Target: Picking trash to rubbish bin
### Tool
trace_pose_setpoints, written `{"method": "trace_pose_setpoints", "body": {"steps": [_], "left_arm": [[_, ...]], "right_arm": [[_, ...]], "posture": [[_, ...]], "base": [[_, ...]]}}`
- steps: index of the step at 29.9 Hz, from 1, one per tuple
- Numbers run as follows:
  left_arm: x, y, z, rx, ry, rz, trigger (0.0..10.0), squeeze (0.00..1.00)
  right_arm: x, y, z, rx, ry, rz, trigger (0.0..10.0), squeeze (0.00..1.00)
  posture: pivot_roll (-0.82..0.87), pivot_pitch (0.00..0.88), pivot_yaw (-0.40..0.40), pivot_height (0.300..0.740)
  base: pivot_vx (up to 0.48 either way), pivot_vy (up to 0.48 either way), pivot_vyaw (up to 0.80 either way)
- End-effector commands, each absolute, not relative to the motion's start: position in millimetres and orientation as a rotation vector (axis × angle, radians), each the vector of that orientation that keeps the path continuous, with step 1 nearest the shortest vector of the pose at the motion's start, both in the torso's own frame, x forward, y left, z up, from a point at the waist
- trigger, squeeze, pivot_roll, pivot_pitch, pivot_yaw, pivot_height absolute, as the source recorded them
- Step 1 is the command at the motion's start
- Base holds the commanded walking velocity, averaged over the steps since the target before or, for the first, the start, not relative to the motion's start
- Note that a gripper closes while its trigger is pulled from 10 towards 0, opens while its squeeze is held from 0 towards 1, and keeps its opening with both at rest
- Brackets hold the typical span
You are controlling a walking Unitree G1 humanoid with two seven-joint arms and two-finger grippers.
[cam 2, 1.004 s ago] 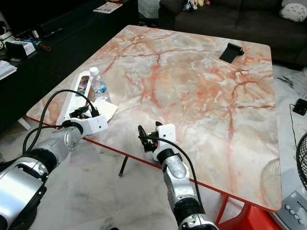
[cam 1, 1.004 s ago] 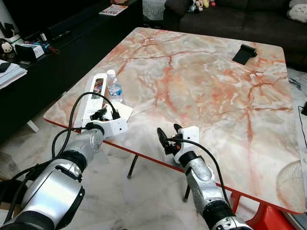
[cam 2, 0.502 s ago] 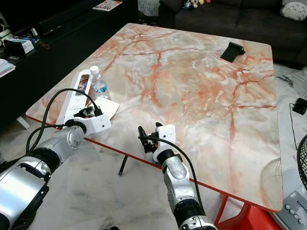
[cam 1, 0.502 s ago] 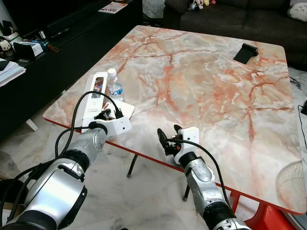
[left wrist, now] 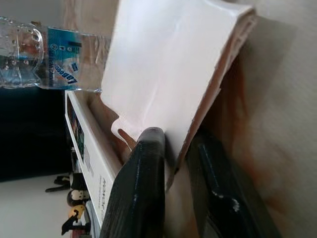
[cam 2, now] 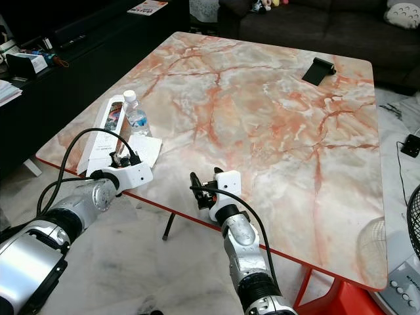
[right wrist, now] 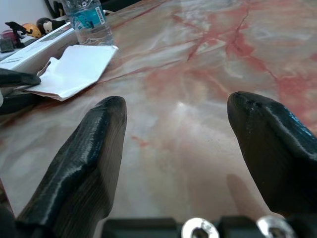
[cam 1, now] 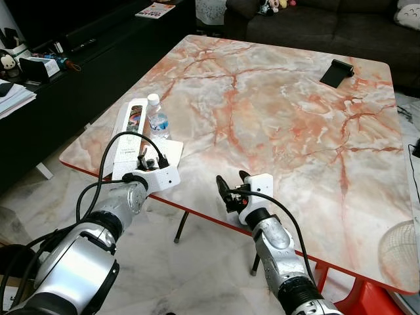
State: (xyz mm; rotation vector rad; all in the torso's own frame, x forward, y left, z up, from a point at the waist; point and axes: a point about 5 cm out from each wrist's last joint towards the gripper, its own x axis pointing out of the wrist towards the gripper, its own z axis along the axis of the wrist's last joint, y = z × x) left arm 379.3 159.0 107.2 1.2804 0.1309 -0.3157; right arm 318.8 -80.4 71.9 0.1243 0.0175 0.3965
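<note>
A folded white paper (cam 1: 172, 151) lies at the table's near left corner, beside a small water bottle (cam 1: 156, 120) and a long white box (cam 1: 128, 131). My left gripper (cam 1: 146, 161) is at the paper's near edge. In the left wrist view its two black fingers (left wrist: 143, 188) pinch the paper (left wrist: 168, 64) between them. My right gripper (cam 1: 233, 187) hovers open over the table's front edge, to the right of the paper, with nothing between its fingers (right wrist: 89, 148).
The marble table (cam 1: 282, 118) has a red rim. A black object (cam 1: 336, 71) lies at its far right corner. A dark low cabinet (cam 1: 72, 72) runs along the left, a dark sofa (cam 1: 315, 26) stands behind, and a fan (cam 1: 400, 252) is at the lower right.
My left gripper has turned and slid in at the paper's near edge, with its fingers now on it. The right arm has stayed in place.
</note>
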Motion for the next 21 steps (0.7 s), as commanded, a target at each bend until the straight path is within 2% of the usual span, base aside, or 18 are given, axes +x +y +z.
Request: {"method": "trace_pose_setpoints", "body": {"steps": [1, 6, 9, 10, 11, 12, 13, 16, 18, 21], "left_arm": [[374, 159, 99, 1.279, 0.14, -0.339, 0.0, 0.0], [375, 154, 104, 1.248, 0.059, -0.298, 0.0, 0.0], [376, 146, 117, 1.112, -0.087, -0.22, 0.0, 0.0], [376, 146, 117, 1.112, -0.087, -0.22, 0.0, 0.0], [375, 142, 123, 1.048, -0.159, -0.196, 2.9, 0.0], [375, 142, 123, 1.048, -0.159, -0.196, 2.9, 0.0], [372, 139, 128, 0.975, -0.226, -0.18, 10.0, 0.0], [368, 137, 133, 0.877, -0.294, -0.15, 10.0, 0.0], [361, 134, 138, 0.716, -0.352, -0.132, 10.0, 0.0], [359, 135, 139, 0.648, -0.36, -0.102, 10.0, 0.0]], "right_arm": [[321, -76, 74, 0.122, 0.017, 0.405, 10.0, 0.0], [322, -77, 75, 0.122, 0.015, 0.4, 10.0, 0.0], [323, -78, 76, 0.121, 0.011, 0.386, 10.0, 0.0], [323, -78, 76, 0.121, 0.011, 0.386, 10.0, 0.0], [324, -79, 77, 0.121, 0.006, 0.376, 10.0, 0.0], [324, -79, 77, 0.121, 0.006, 0.376, 10.0, 0.0], [325, -80, 79, 0.119, -0.004, 0.363, 10.0, 0.0], [328, -84, 83, 0.125, -0.025, 0.329, 10.0, 0.0], [332, -88, 90, 0.113, -0.064, 0.293, 10.0, 0.0], [335, -90, 92, 0.124, -0.071, 0.272, 10.0, 0.0]], "posture": [[-0.08, 0.104, 0.034, 0.74], [-0.08, 0.098, 0.036, 0.74], [-0.07, 0.087, 0.041, 0.74], [-0.07, 0.087, 0.041, 0.74], [-0.07, 0.084, 0.041, 0.74], [-0.07, 0.084, 0.041, 0.74], [-0.07, 0.075, 0.043, 0.74], [-0.06, 0.064, 0.042, 0.74], [-0.07, 0.048, 0.045, 0.74], [-0.07, 0.043, 0.046, 0.74]], "base": [[0.0, 0.0, 0.0], [0.0, 0.0, 0.0], [0.0, 0.0, 0.0], [0.0, 0.0, 0.0], [0.0, 0.0, 0.0], [0.0, 0.0, 0.0], [0.0, 0.0, 0.0], [0.0, 0.0, 0.0], [0.0, 0.0, 0.0], [0.0, 0.0, 0.0]]}}
